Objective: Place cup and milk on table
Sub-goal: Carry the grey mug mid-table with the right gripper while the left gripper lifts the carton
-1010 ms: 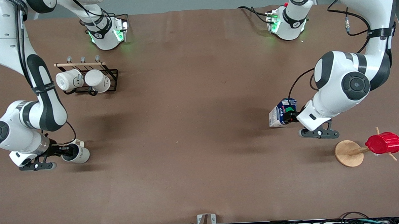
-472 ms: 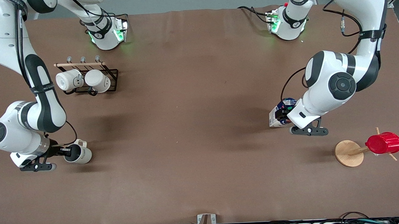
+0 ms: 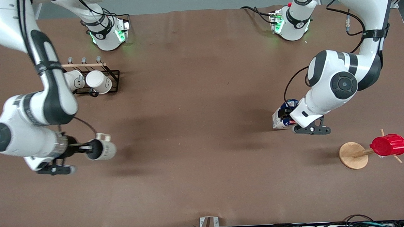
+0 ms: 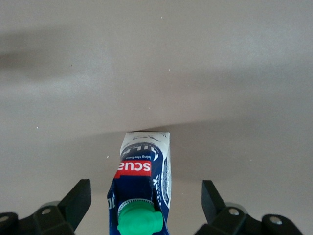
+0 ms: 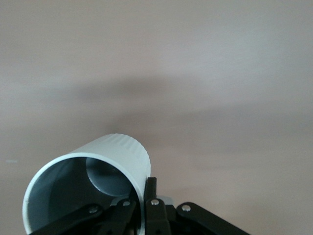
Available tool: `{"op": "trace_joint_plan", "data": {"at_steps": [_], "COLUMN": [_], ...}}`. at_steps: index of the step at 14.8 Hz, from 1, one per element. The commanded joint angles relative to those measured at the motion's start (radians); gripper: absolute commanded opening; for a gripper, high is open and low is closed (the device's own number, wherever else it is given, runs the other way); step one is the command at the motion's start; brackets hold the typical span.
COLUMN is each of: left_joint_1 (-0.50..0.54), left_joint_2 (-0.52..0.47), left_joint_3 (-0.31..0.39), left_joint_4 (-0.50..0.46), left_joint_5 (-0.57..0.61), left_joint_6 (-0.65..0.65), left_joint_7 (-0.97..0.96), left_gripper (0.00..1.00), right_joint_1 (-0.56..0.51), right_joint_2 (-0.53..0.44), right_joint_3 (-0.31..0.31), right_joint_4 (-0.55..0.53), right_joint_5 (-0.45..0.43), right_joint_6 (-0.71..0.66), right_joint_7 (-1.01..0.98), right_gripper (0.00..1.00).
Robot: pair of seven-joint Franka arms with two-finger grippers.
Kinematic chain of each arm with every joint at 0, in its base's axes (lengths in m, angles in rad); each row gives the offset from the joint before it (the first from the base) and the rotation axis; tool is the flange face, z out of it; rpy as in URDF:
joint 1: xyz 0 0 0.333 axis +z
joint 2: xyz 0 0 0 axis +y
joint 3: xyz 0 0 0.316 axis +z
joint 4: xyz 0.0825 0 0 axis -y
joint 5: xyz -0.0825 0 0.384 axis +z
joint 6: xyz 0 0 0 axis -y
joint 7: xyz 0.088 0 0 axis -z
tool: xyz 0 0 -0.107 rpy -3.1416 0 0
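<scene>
The cup (image 3: 105, 150), cream-beige with a dark inside, hangs upright in my right gripper (image 3: 88, 150), held over the table (image 3: 203, 134) toward the right arm's end. In the right wrist view the fingers (image 5: 150, 196) pinch the rim of the cup (image 5: 117, 156), one inside and one outside. The milk (image 3: 278, 118) stands on the table toward the left arm's end. My left gripper (image 3: 286, 116) is at its top. In the left wrist view the milk (image 4: 142, 171), with green cap and red label, sits between the open gripper (image 4: 145, 197), and neither finger touches it.
A black wire rack (image 3: 113, 79) with two whiter mugs (image 3: 98, 81) stands near the right arm's base. A round wooden disc (image 3: 352, 155) with pegs carries a red ribbed cup (image 3: 388, 145) at the left arm's end, nearer the front camera than the milk.
My right gripper has carried the cup toward the middle of the table. My left arm has shifted a little toward the milk and lowered; the carton stays in place.
</scene>
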Motion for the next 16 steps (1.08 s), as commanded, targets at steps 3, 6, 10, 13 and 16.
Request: {"op": "trace_joint_plan", "data": {"at_steps": [3, 6, 10, 13, 16], "left_joint_1": [0.002, 0.002, 0.005, 0.005, 0.008], "left_joint_2": [-0.047, -0.049, -0.055, -0.055, -0.055], "left_joint_3": [-0.007, -0.009, -0.009, -0.009, -0.009], "left_joint_4": [-0.079, -0.096, -0.106, -0.106, -0.105], "left_joint_5": [0.002, 0.011, 0.011, 0.011, 0.011], "left_joint_6": [0.021, 0.021, 0.02, 0.02, 0.02], "left_joint_7": [-0.009, -0.011, -0.011, -0.011, -0.011], "left_gripper": [0.99, 0.9, 0.25, 0.22, 0.18], "right_joint_1": [0.047, 0.189, 0.317, 0.365, 0.388], "right_joint_2": [0.05, 0.096, 0.169, 0.197, 0.217], "right_joint_3": [0.259, 0.27, 0.27, 0.27, 0.27], "right_joint_4": [-0.008, -0.01, -0.007, -0.008, -0.011], "right_joint_5": [-0.18, -0.208, -0.317, -0.337, -0.365], "right_joint_6": [0.068, 0.173, 0.259, 0.293, 0.317], "right_joint_7": [0.456, 0.622, 0.767, 0.818, 0.866], "right_gripper": [0.0, 0.0, 0.0, 0.01, 0.02]}}
